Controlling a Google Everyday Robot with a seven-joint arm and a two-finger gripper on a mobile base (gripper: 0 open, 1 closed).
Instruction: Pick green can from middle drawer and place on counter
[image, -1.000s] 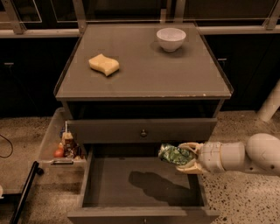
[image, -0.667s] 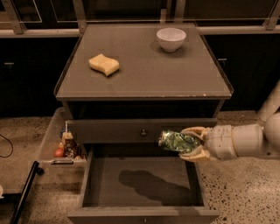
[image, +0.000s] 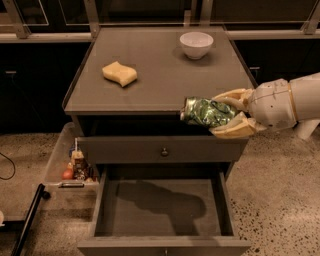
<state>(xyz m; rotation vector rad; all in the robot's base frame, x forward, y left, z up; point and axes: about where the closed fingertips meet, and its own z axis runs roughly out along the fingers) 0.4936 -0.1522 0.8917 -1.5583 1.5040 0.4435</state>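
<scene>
Green can, dented, lies sideways in your tool, one finger clamped above it and one below. It hangs in front of the bench at the right of the front edge, over the open middle drawer. Yellow sponge and white bowl sit on the bench, well apart.

One view only. Camera sits high in front of the counter, facing it and tilted steeply down. Middling range: the whole counter is in frame toward 12 o'clock. The open drawer is at 6 o'clock, its front panel clipped by the lower edge. Floor shows at 3 and 9 o'clock. Gripper enters from 3 o'clock, clamped on the can, seen against the counter's front edge. Mount possibly on the robot itself; unconfirmed.
</scene>
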